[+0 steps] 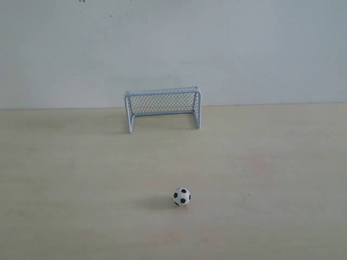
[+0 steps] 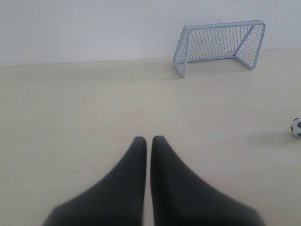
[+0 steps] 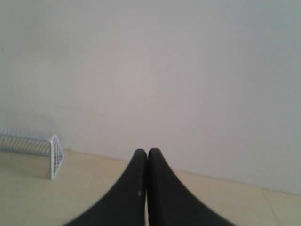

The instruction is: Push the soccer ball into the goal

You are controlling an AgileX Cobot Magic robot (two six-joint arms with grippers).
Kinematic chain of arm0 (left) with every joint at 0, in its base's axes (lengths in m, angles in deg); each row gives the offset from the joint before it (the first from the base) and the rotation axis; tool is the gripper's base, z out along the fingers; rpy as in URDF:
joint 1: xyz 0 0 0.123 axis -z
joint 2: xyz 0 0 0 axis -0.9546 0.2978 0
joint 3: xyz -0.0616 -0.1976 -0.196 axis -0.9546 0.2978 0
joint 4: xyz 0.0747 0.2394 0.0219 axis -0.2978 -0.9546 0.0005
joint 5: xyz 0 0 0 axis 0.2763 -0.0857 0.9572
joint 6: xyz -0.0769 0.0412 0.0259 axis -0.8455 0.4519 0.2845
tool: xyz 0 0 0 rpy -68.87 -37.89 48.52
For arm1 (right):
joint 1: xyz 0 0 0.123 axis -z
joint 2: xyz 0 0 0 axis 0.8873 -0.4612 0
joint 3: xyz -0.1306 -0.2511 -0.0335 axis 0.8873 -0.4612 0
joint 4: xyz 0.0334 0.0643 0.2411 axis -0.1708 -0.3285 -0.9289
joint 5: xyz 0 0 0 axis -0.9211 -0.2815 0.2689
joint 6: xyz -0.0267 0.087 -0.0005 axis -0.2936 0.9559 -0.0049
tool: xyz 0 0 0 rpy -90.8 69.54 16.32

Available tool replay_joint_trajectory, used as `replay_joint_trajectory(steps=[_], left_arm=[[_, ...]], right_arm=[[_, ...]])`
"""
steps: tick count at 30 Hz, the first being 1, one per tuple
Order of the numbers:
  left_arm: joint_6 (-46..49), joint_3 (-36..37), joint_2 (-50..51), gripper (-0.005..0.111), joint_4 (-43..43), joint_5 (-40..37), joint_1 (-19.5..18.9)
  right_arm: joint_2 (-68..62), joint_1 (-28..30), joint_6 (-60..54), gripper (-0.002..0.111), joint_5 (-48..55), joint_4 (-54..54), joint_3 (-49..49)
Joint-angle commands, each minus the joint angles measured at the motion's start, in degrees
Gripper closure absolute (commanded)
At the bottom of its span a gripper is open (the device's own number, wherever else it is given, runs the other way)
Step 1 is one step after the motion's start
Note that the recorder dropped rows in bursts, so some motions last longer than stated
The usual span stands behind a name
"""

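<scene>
One soccer ball (image 1: 182, 196), white with black patches, sits alone on the pale wooden table (image 1: 65, 173). It lies out in front of the goal (image 1: 162, 103) and well apart from it, a little toward the goal's right post as the exterior view has it. The goal mouth faces the ball, with nothing between them. The goal stands upright, close to the foot of the plain white wall (image 1: 244, 49).

Left gripper (image 2: 148, 139): dark fingers pressed together with only a hairline slit between them, pinching nothing. It hangs over bare table, well clear of the goal, with the ball at the edge of its wrist view.

Right gripper (image 3: 147, 151): fingers likewise closed tip to tip, empty. Its camera looks mostly at the wall, with one end of the goal in sight and no ball.

Neither arm shows in the exterior view.

Judgement: the push has not begun, and approach is the step in hand. The next move calls for setting closed fingertips down behind the ball, on the side away from the goal, then driving it straight at the mouth. The ball is round and looks light, so it will likely skid off-line if met off-centre.

Writing, brands, labels: none readable anywhere.
</scene>
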Motion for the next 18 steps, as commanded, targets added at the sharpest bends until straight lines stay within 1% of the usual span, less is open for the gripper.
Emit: replay_joint_trajectory(steps=[1,4,7,12,15,18], left_arm=[[0.1,0.2,-0.2,0.102,0.4,0.3,0.0],[0.1,0.2,-0.2,0.102,0.4,0.3,0.0],[0.1,0.2,-0.2,0.102,0.4,0.3,0.0],[0.1,0.2,-0.2,0.102,0.4,0.3,0.0],[0.1,0.2,-0.2,0.102,0.4,0.3,0.0],[0.1,0.2,-0.2,0.102,0.4,0.3,0.0]], right_arm=[[-9.6,-0.1,-0.1,0.108,-0.6,-0.6,2.4],[-14.0,-0.1,2.5,0.108,-4.8,-1.0,2.4],[-14.0,-0.1,3.5,0.108,-5.6,-2.0,2.4],[-14.1,-0.1,7.6,0.108,-9.7,-2.1,2.4],[-14.1,-0.1,7.6,0.108,-8.0,-2.1,2.4],[-14.1,-0.1,7.6,0.108,-2.8,-2.1,2.4]])
